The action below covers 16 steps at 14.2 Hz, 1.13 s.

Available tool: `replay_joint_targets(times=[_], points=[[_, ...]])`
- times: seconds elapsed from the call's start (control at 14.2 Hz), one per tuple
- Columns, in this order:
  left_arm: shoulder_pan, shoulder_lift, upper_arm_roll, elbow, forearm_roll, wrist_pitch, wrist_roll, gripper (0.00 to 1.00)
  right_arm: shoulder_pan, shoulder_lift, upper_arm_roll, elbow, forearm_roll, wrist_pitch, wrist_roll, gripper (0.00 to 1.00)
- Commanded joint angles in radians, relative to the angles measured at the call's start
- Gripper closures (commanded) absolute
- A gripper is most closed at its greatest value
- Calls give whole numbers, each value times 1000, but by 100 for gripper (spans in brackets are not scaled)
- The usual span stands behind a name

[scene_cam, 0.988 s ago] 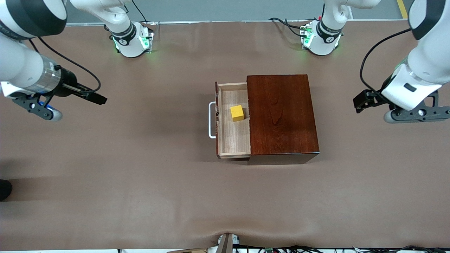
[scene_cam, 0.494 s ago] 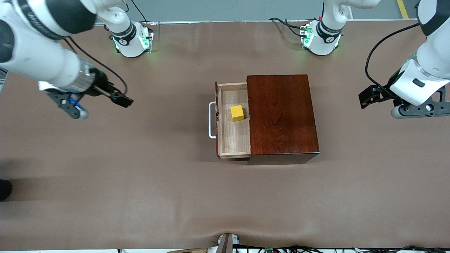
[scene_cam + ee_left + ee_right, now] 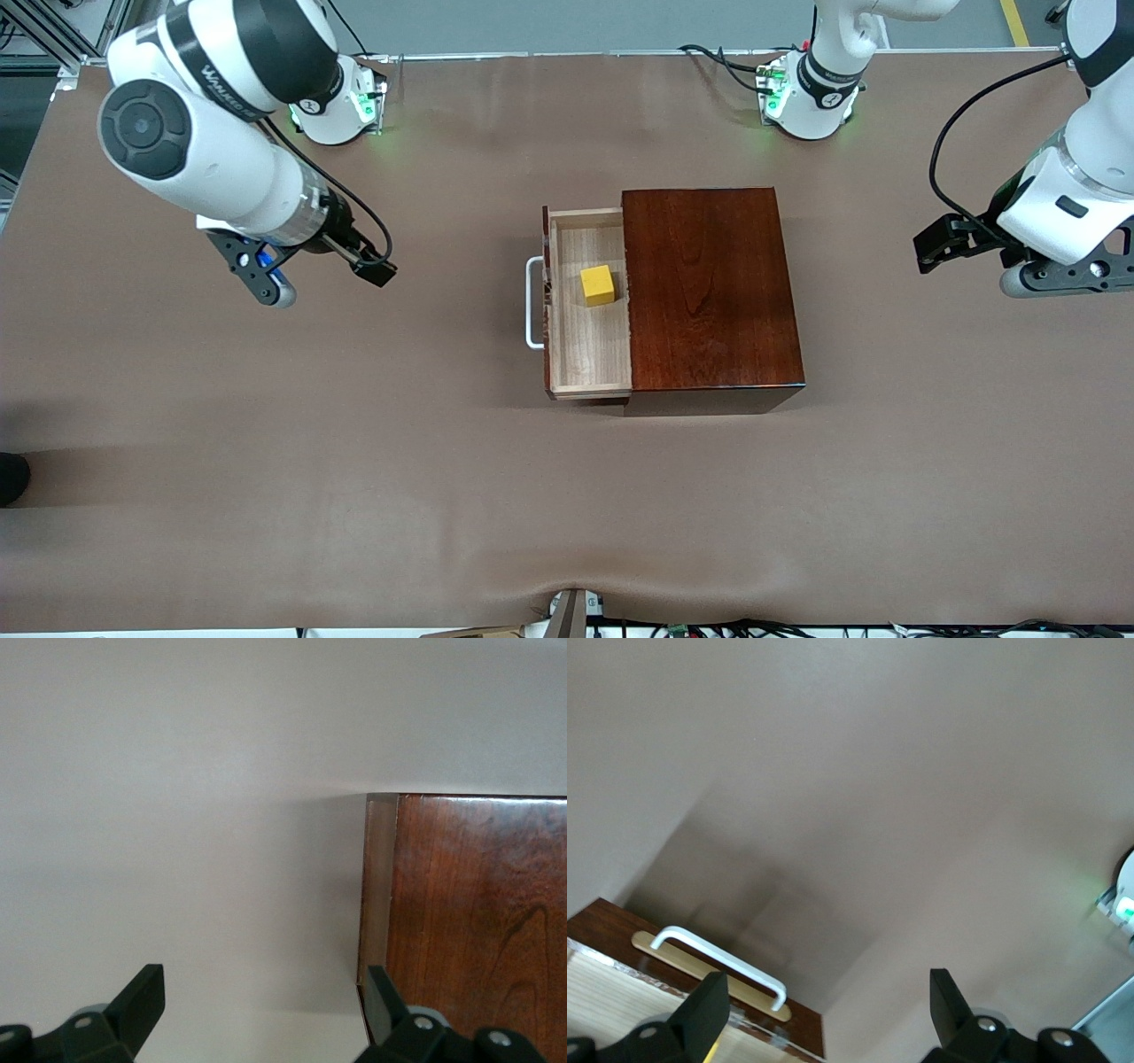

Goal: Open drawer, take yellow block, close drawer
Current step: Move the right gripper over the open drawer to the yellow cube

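Drawer (image 3: 589, 306) pulled out of brown box (image 3: 709, 288), yellow block (image 3: 597, 285) inside. Right gripper (image 3: 824, 1014) over bench (image 3: 354, 461), jaws spread, empty. Left gripper (image 3: 261, 1014) beside box, jaws spread.

The drawer (image 3: 589, 306) stood pulled out toward the right arm's end of the table (image 3: 354, 461), open from above, with only the yellow block (image 3: 597, 285) inside. Bare table lay between the white handle (image 3: 533, 302) and the right pincer (image 3: 288, 279), whose fingers gaped. The box (image 3: 709, 292) blocked any level approach from the left pincer (image 3: 970, 257), also spread, hanging near the opposite end.
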Motion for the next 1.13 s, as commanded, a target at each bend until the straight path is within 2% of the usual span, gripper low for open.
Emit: replay_joint_targets(times=[0.0,0.35,0.49,1.06], points=[[11,-23,-9,-20,-19,5,17,0,38,4,-9,-7,14,53,135,0],[9,-20,-9,-20,-19,5,17,0,66,61,-9,-1,48,119,218,0],[11,-20,-9,-23,-19,5,17,0,98,93,-9,3,48,132,246,0],[11,-20,-11,-22,-19,5,19,0,251,206,-9,4,49,339,525,0]])
